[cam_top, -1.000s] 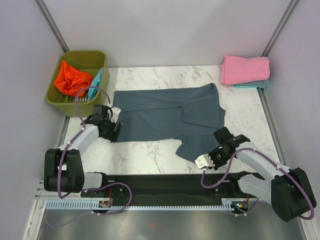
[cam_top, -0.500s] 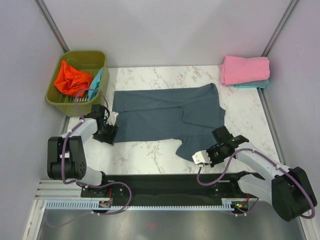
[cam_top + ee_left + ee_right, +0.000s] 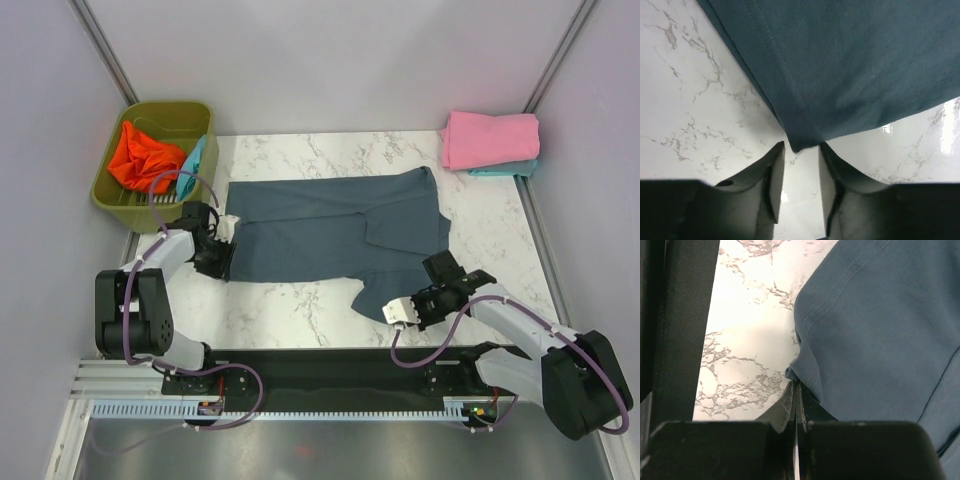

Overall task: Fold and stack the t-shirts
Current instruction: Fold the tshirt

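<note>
Shirt in play: the large dark slate blue-grey cloth t-shirt [image 3: 335, 225] lies spread across the middle of the white marble bench [image 3: 300, 300], with a flap folded over on its right half.
Left hand: the left hand [image 3: 800, 150] is down at the shirt's near-left corner, fingers spread, 1 on either side of the corner tip, no cloth nipped yet.
Right hand: the right hand [image 3: 795, 386] sits at the near-right hem, fingers pressed together and, by the look of it, pinching a small fold of that hem.
Feel: soft, limp and light. I expect it to sag and drape once it leaves the bench, with no stiffness to carry a fold.
Slip: thin cloth on smooth marble, so it likely drags easily and may bunch.
Where to grip: the stitched hem and corners, 2 holds well apart, so the edge lifts level.
Risk: only 1 corner held, and the fold goes skew.
Finished pile: a folded pink cloth t-shirt [image 3: 490, 138] on a folded teal cloth t-shirt [image 3: 505, 170], far-right corner.
Waiting: a crumpled orange-red cloth t-shirt [image 3: 145, 155] and a second teal shirt [image 3: 192, 160] in the olive-green plastic bin [image 3: 110, 195], far left.
</note>
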`<state>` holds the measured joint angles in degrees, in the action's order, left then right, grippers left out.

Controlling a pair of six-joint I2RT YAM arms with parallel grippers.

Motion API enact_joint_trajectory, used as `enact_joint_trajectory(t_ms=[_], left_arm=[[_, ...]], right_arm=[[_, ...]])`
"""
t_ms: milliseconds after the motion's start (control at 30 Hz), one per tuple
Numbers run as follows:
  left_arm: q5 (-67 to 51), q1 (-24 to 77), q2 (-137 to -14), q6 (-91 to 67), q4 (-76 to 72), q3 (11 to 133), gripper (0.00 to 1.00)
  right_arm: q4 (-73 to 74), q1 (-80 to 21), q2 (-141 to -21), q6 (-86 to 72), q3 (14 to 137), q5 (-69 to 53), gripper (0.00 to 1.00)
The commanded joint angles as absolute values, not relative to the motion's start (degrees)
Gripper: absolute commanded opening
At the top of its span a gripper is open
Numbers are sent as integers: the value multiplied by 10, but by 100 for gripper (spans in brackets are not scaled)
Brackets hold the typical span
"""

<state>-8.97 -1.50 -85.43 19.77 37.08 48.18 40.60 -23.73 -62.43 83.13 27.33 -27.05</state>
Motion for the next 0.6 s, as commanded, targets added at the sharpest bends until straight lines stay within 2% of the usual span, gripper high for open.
enact_joint_trajectory(t_ms=[0,33,67,133,300,567], left_arm=[[-120,-15,-849,190,380,506,37],[-125,-15,-851,192,381,506,30],[-127,-15,-851,194,383,506,17],[-132,-16,-846,197,386,505,4],[-129,-15,-815,200,407,501,2],[-125,-15,-730,259,422,512,2]], right_arm=[[379,-241,-644,831,265,-260,0],[376,-242,-648,831,268,-257,0],[375,-241,-653,831,271,-255,0],[370,-241,-665,832,277,-251,0],[345,-241,-675,782,300,-232,0],[273,-200,-650,552,405,-209,0]])
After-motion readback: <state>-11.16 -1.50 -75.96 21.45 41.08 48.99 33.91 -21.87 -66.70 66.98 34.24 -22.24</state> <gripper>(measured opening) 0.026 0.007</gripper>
